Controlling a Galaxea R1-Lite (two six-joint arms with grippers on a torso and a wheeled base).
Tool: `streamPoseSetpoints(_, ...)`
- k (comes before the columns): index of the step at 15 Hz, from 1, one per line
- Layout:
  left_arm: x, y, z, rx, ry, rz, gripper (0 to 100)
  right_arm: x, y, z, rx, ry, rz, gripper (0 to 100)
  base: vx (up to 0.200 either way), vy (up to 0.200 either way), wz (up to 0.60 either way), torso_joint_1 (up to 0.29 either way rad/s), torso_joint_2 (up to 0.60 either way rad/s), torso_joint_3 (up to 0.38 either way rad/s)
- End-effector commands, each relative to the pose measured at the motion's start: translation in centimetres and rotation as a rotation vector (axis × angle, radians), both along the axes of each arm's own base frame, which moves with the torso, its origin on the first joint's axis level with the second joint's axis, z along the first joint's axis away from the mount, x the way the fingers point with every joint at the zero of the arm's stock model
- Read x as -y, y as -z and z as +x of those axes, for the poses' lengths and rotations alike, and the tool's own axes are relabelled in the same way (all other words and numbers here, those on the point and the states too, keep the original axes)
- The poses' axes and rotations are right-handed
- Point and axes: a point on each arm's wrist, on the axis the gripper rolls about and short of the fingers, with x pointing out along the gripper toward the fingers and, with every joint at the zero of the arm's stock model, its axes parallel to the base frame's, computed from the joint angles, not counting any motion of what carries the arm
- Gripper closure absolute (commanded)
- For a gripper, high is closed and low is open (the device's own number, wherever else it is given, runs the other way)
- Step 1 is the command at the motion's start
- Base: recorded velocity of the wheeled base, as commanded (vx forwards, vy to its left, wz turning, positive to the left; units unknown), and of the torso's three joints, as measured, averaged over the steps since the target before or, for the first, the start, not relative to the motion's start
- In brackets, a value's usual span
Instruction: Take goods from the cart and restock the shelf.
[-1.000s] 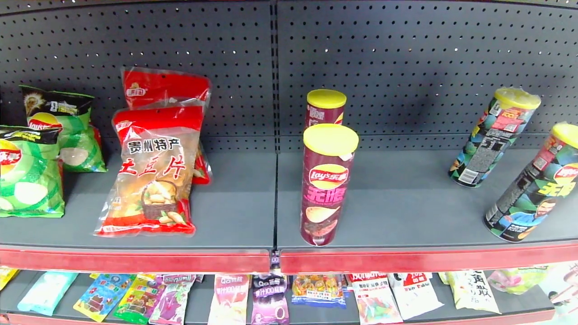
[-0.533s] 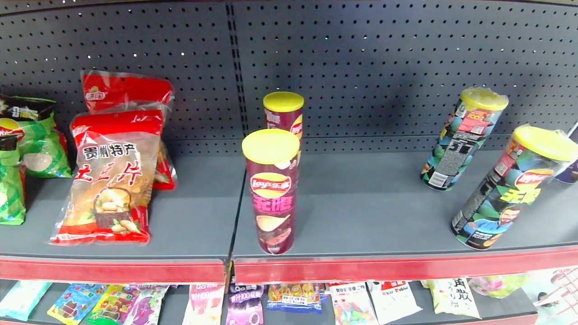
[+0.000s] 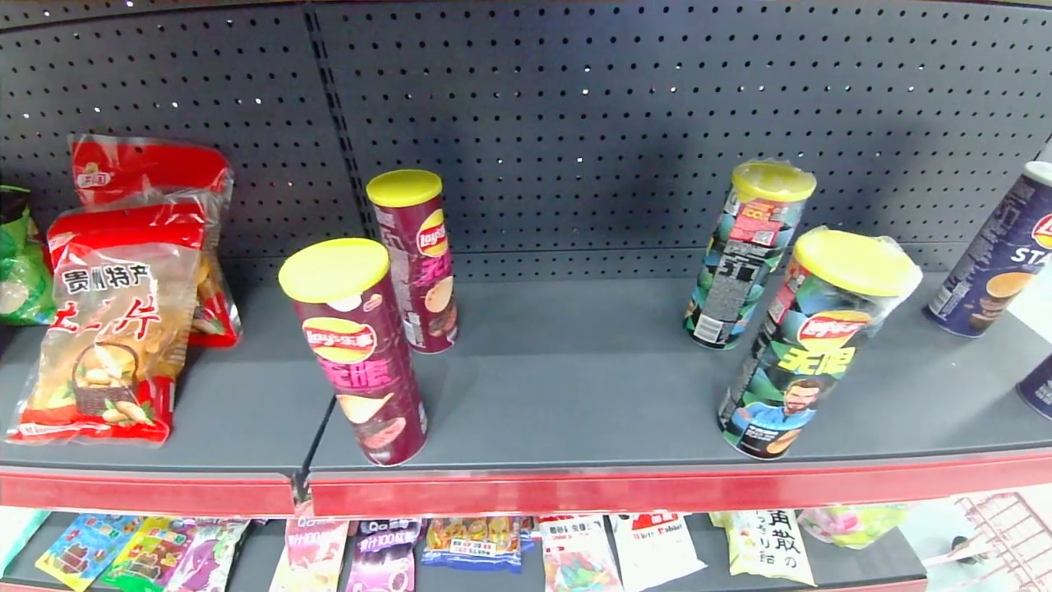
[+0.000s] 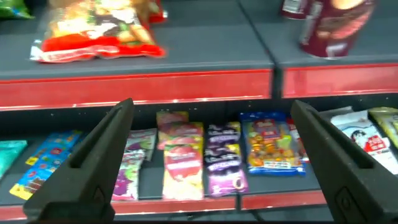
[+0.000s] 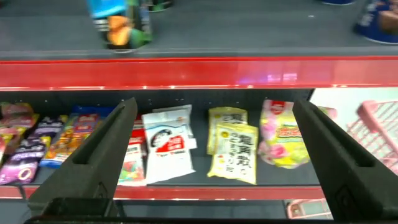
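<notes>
The grey shelf (image 3: pixel 575 386) with a red front edge holds two maroon chip cans (image 3: pixel 353 353) with yellow lids, one behind the other. Two dark patterned cans (image 3: pixel 814 345) stand to their right, and a navy can (image 3: pixel 994 255) at the far right. Red snack bags (image 3: pixel 107 329) lean at the left. A corner of the pink cart (image 3: pixel 1015 526) shows low at the right, also as the cart (image 5: pixel 379 134) in the right wrist view. My left gripper (image 4: pixel 211 112) is open before the lower shelf, holding nothing. My right gripper (image 5: pixel 214 106) is open there too, further right.
The lower shelf (image 3: pixel 863 567) holds a row of several small flat packets (image 4: pixel 224 155), with white and yellow packets (image 5: pixel 233 146) toward the right. A perforated dark back panel (image 3: pixel 575 123) closes the shelf. Bare board lies between the maroon and patterned cans.
The whole head picture has shifted: the camera has turned to the right, so the shelf goods sit further left and the navy can has come into view. The goods stay put.
</notes>
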Motion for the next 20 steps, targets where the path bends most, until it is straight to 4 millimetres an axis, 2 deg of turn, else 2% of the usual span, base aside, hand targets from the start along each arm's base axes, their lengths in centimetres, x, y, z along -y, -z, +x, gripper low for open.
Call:
streamPoseSetpoints(1,0.00,0.00,0.01,-0.001,0.000,0.000,0,0.00,0.01,-0.01,0.001,-0.001,0.000,0,0.000,-0.200,0.00,0.007,0.00,0.002)
streamPoseSetpoints(12,0.00,0.00,0.01,-0.001,0.000,0.000,0,0.00,0.00,0.00,0.000,0.000,0.000,0,0.000,-0.200,0.00,0.002,0.00,0.003)
streamPoseSetpoints(20,0.00,0.00,0.01,-0.001,0.000,-0.005,0,0.01,0.01,-0.01,0.001,0.002,0.001,0,0.000,0.000,0.00,0.000,0.00,0.000)
